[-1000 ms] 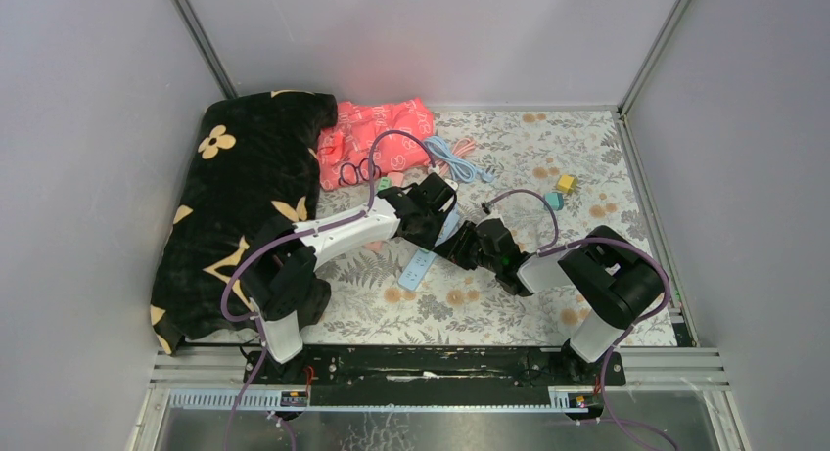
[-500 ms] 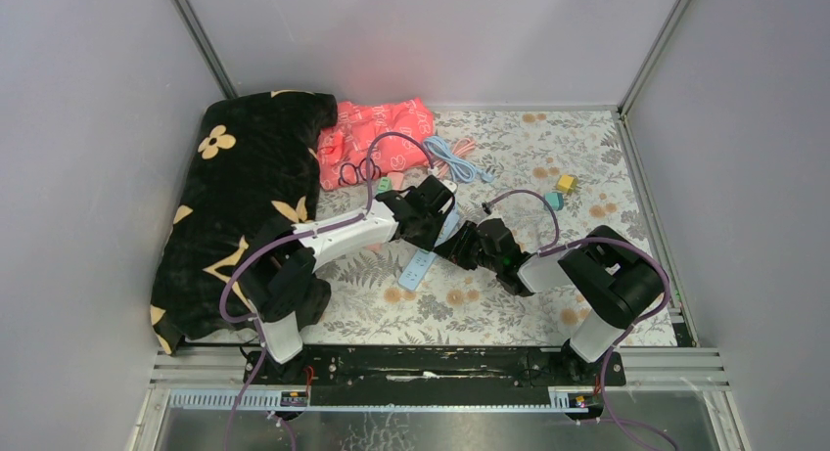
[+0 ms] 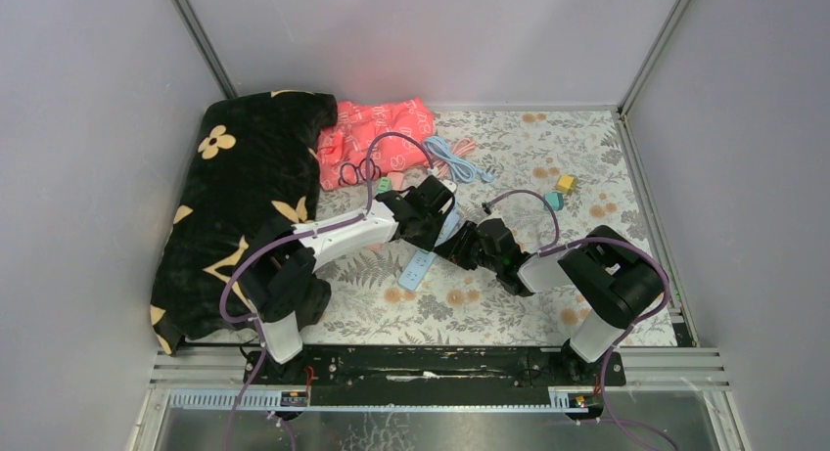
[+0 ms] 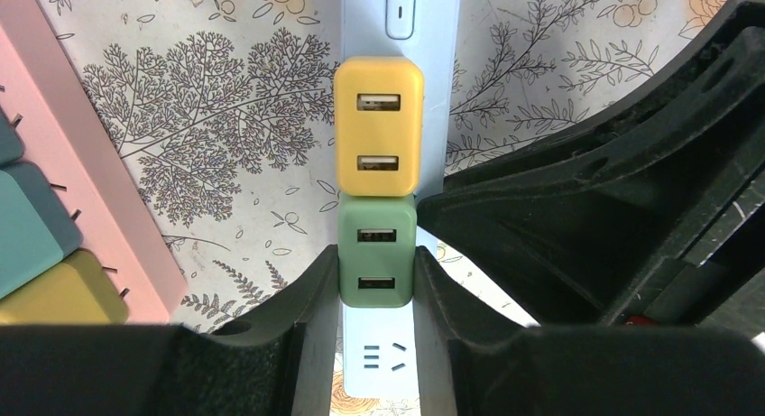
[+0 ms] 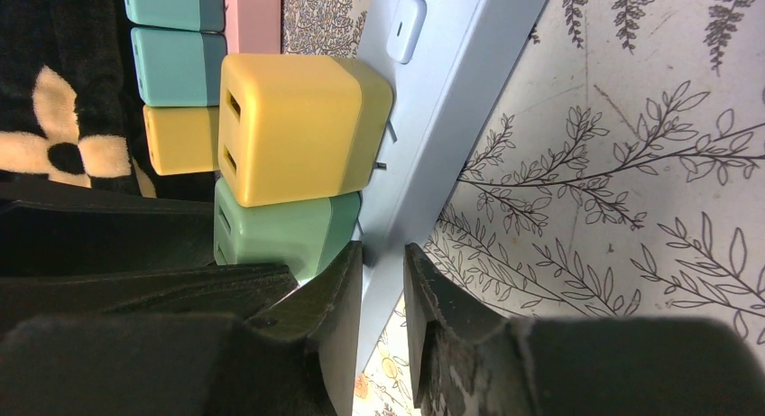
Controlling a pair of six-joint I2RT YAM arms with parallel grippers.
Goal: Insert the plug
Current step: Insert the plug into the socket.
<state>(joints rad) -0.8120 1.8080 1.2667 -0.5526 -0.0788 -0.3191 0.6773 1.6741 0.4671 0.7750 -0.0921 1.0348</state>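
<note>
— Floral cloth (image 3: 587, 157) covered the table inside grey walls. What did the left claw (image 4: 376, 264) have?

— It was clamped on the green plug (image 4: 377, 244), a finger on each side edge. The plug sat on the pale blue power strip (image 4: 440, 37).

— Any room around it?

— Little. Just ahead, the yellow plug (image 4: 379, 127) touched the green one's far edge. Behind the fingertips a bare socket showed. Left of the claw lay open cloth, then the pink strip (image 4: 99, 190). On its right, the right arm (image 4: 613, 208) crowded close.

— And the right claw (image 5: 382, 264)?

— Pinched on the power strip's long edge, with the green plug just left of its fingers. Whether that plug was fully seated I could not tell.
</note>
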